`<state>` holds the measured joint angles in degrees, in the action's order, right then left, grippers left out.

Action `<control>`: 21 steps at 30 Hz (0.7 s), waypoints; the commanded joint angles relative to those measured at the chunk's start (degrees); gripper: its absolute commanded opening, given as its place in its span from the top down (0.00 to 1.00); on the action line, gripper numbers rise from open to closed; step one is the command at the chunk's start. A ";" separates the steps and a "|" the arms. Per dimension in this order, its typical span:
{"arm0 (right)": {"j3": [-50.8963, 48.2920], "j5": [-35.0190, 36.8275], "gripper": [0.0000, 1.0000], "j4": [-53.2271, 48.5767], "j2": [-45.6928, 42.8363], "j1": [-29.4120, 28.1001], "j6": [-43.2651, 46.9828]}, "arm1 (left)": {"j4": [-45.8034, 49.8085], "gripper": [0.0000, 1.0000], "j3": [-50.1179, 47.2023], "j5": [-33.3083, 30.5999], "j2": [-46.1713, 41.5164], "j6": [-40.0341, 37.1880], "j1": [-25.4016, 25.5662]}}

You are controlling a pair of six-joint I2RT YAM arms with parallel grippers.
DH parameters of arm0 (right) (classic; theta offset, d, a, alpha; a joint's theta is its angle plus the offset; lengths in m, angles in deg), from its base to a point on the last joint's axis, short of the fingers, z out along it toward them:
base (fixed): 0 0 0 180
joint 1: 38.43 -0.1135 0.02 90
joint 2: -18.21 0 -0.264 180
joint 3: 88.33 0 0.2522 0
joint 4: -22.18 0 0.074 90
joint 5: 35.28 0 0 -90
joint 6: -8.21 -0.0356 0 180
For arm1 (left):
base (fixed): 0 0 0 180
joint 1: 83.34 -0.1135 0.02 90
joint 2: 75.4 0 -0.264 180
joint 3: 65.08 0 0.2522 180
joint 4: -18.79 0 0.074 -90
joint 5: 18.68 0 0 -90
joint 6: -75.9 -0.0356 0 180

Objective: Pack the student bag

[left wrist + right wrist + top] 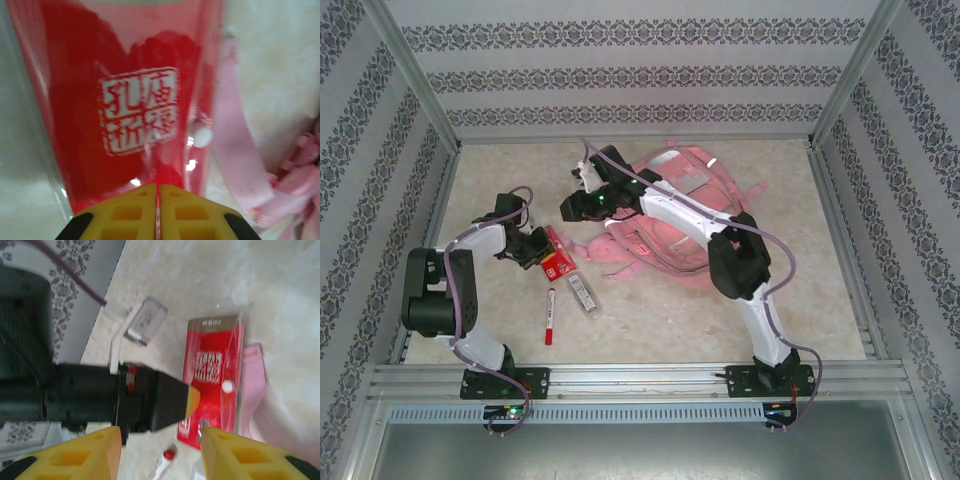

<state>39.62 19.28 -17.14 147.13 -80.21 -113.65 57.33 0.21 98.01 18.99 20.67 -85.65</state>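
The student bag (685,205), a large pink backpack, lies at the back middle of the table with its straps (610,250) trailing toward the left. A flat red package (558,262) with a white stamp print lies just left of those straps. My left gripper (535,250) is at the package's left edge; in the left wrist view its yellow fingers (135,210) are pressed together with a thin sliver of the red package (140,110) between them. My right gripper (582,195) hovers open above the table left of the bag, nothing between its fingers (225,455).
A red-capped marker (550,315) and a clear tube case (583,295) lie in front of the package. A pink strap (235,150) runs alongside the package. Metal frame walls close the sides and back.
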 commanded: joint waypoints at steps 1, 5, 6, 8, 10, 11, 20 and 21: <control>5.59 -1.36 0.55 2.64 5.31 -0.05 -6.42 | -0.39 0.95 -0.55 -4.60 1.32 -0.30 -1.62; 12.09 -2.73 0.57 4.48 12.22 0.07 -10.74 | -0.15 1.00 -4.40 -7.66 0.09 0.48 -3.33; 14.01 -3.15 0.58 3.99 13.82 0.00 -11.06 | -0.61 1.00 -5.24 -7.32 -0.21 0.40 -3.66; 17.37 -3.10 0.59 2.35 17.15 -0.33 -10.71 | -1.59 1.00 -6.81 -6.58 -0.52 -0.15 -4.07; 20.14 -2.03 0.59 0.16 19.60 -0.89 -9.32 | -2.28 1.00 -7.56 -5.59 0.03 -0.40 -4.20; 21.50 -2.40 0.59 -0.27 21.09 -1.01 -9.10 | -2.93 1.00 -7.94 -4.56 0.49 -0.44 -4.25; 27.67 -3.56 0.59 -5.19 29.10 -2.84 -5.73 | -6.49 1.00 -8.57 0.81 2.37 -0.39 -4.37; 27.74 -3.95 0.59 -5.20 29.48 -3.10 -5.36 | -6.66 1.00 -8.61 1.13 2.38 -0.51 -4.37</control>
<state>65.52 17.14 -20.33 175.02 -82.00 -120.93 50.27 -5.82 101.16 17.55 20.86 -90.22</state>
